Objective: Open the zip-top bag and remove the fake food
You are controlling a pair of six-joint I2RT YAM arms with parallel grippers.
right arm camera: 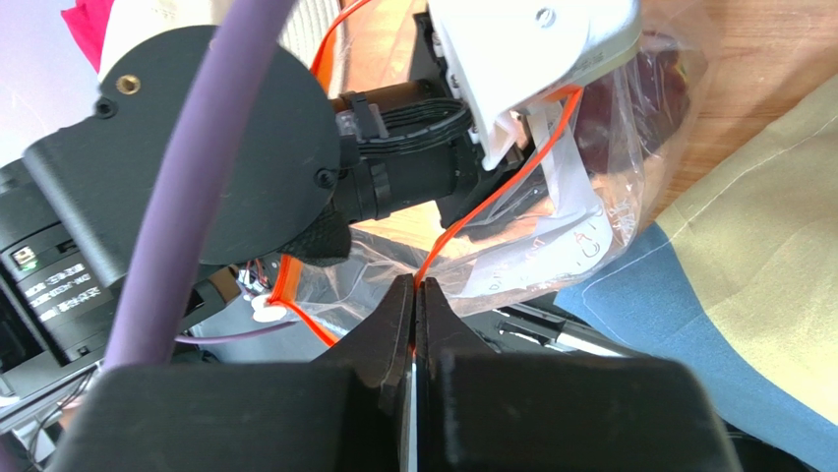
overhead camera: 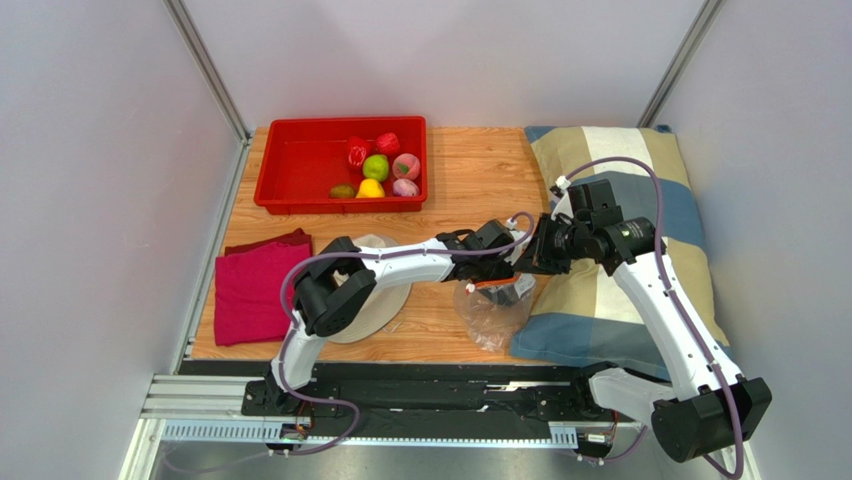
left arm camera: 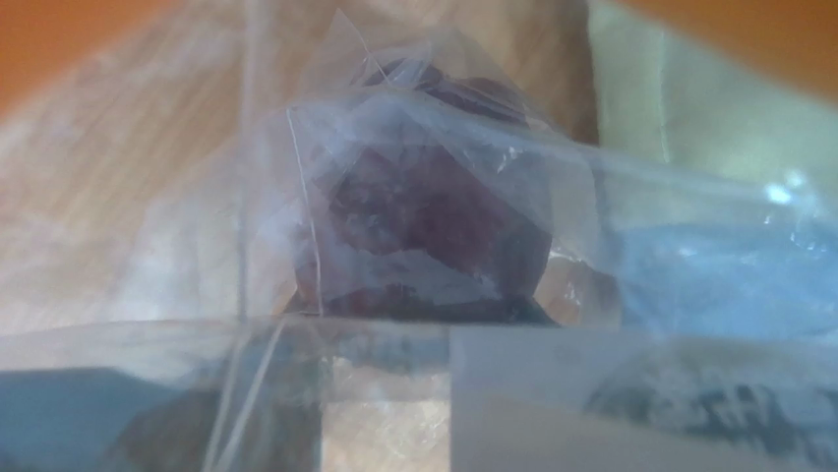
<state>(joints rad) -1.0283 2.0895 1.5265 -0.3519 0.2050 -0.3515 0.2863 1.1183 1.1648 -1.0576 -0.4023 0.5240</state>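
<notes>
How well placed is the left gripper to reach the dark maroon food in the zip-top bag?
Probably yes: the right gripper pinches the zip-top bag, the left gripper is in its mouth, and the dark maroon food lies straight ahead, though a plastic fold may cover it.

The wooden table (overhead camera: 470,175) carries a red bin (overhead camera: 300,160) at far left, a magenta cloth (overhead camera: 250,290), a white hat (overhead camera: 385,300), the zip-top bag (overhead camera: 492,318), and a patchwork cushion (overhead camera: 640,160) along the right.

Zip-top bag (overhead camera: 492,318) just left of pillow (overhead camera: 690,215), tray (overhead camera: 300,160) behind.
</notes>
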